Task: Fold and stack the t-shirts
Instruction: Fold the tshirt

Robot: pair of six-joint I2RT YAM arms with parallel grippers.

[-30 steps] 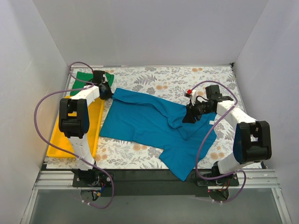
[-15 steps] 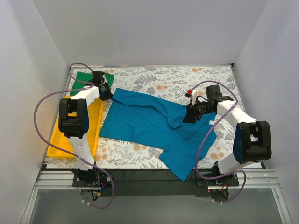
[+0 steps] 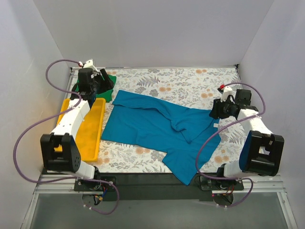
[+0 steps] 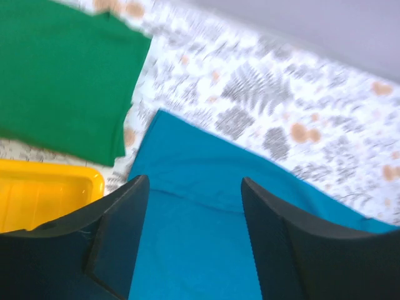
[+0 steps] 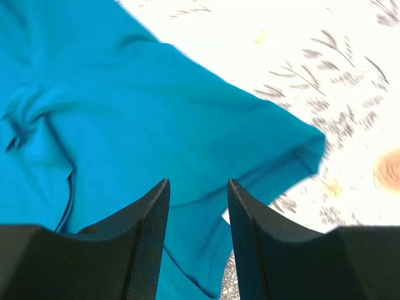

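A teal-blue t-shirt (image 3: pixel 147 126) lies spread on the floral table, rumpled at its middle, with one sleeve toward the right. In the back left corner lies a folded green t-shirt (image 3: pixel 110 79), partly hidden by my left arm. My left gripper (image 3: pixel 97 86) hovers over that corner, open. In the left wrist view its jaws (image 4: pixel 195 181) stand wide with nothing between them, above the teal shirt's corner (image 4: pixel 194 156), with the green shirt (image 4: pixel 62 75) beyond. My right gripper (image 3: pixel 217 110) is open and empty (image 5: pixel 198 184), above the teal sleeve (image 5: pixel 275 150).
A yellow tray (image 3: pixel 88 133) lies along the left side, and its corner (image 4: pixel 44 194) shows in the left wrist view. White walls close in the table on three sides. Purple cables loop off both arms.
My left gripper has opened and drawn back and up off the teal shirt's back left corner. The right arm has pulled away to the right, off the rumpled middle.
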